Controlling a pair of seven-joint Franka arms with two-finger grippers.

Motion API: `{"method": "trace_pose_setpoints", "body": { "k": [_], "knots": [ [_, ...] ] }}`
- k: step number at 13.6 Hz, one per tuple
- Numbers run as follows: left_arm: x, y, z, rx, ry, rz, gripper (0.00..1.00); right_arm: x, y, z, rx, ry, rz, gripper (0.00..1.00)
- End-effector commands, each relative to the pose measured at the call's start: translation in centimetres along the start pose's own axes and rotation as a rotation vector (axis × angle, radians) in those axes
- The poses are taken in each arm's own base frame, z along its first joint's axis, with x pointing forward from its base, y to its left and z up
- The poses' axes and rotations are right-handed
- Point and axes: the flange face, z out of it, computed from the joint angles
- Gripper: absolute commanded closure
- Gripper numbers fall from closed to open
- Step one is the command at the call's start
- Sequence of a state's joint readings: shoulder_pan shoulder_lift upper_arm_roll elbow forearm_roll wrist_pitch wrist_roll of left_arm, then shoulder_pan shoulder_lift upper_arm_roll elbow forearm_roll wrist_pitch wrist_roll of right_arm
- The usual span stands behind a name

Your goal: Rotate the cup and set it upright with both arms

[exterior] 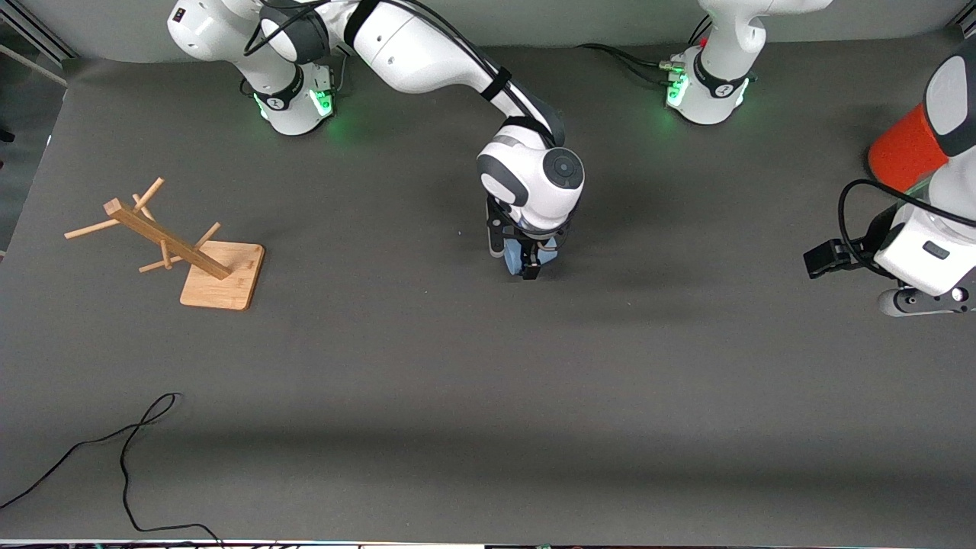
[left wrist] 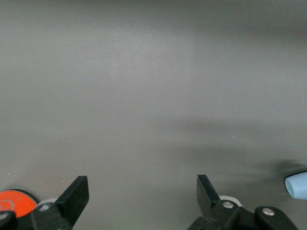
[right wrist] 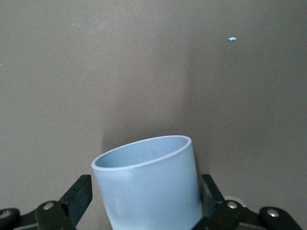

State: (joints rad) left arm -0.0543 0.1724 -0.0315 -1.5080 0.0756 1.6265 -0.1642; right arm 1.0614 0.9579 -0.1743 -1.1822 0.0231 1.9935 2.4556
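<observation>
The pale blue cup [exterior: 513, 258] is on the grey table near its middle, under the right arm's wrist. In the right wrist view the cup [right wrist: 151, 184] sits tilted between the two black fingers, its open mouth pointing away from the wrist. My right gripper [exterior: 526, 263] is open and straddles the cup; one finger [right wrist: 79, 196] stands a little apart from the cup wall, the other [right wrist: 207, 191] is right at it. My left gripper [exterior: 820, 261] is open and empty over the table at the left arm's end, where that arm waits. The cup's edge also shows in the left wrist view [left wrist: 297, 185].
A wooden mug rack [exterior: 191, 252] stands on its square base toward the right arm's end. An orange-red cylinder [exterior: 903, 156] stands by the left arm, also seen in the left wrist view [left wrist: 14, 202]. A black cable [exterior: 130, 450] lies near the front edge.
</observation>
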Motion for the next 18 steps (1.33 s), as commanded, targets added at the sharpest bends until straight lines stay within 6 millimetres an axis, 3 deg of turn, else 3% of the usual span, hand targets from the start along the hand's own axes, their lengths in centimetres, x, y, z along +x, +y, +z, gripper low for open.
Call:
{"method": "trace_pose_setpoints", "body": {
  "k": [1,3,5,7,9,10,12,14,16,18],
  "knots": [
    [-0.5,0.0,-0.9,0.002,0.004,-0.013,0.0,0.0,-0.4,-4.3,0.041,-0.026,0.002,0.0],
    [-0.6,-0.2,-0.9,0.003,-0.003,-0.016,0.0,1.4,0.0,-7.5,-0.008,0.009,-0.001,0.0],
    [-0.4,-0.4,-0.9,0.001,0.008,-0.021,0.0,3.6,0.5,-13.2,-0.054,0.008,-0.047,0.0],
    [-0.3,0.0,-0.8,-0.001,0.013,-0.016,0.0,7.1,1.1,-18.9,-0.108,0.028,-0.146,0.0],
    [-0.3,0.3,-1.0,-0.002,0.019,-0.014,0.0,13.8,-0.7,-24.4,-0.168,0.02,-0.26,0.0],
    [-0.4,1.1,-1.2,-0.007,0.019,0.0,0.0,18.1,-1.8,-27.2,-0.192,0.003,-0.321,0.0],
    [-1.0,4.0,-1.5,-0.021,0.018,0.02,0.0,26.6,-4.4,-30.6,-0.231,-0.041,-0.448,0.0],
    [-1.6,7.6,-1.7,-0.029,0.022,-0.035,0.0,34.4,-6.5,-32.5,-0.237,-0.091,-0.576,0.0],
    [-1.9,13.8,-1.5,-0.045,0.022,-0.058,0.0,42.2,-8.0,-33.9,-0.213,-0.139,-0.697,0.0],
    [-1.7,20.1,-1.4,-0.068,0.035,-0.115,0.0,48.6,-8.7,-34.3,-0.186,-0.176,-0.816,0.0]
  ]
}}
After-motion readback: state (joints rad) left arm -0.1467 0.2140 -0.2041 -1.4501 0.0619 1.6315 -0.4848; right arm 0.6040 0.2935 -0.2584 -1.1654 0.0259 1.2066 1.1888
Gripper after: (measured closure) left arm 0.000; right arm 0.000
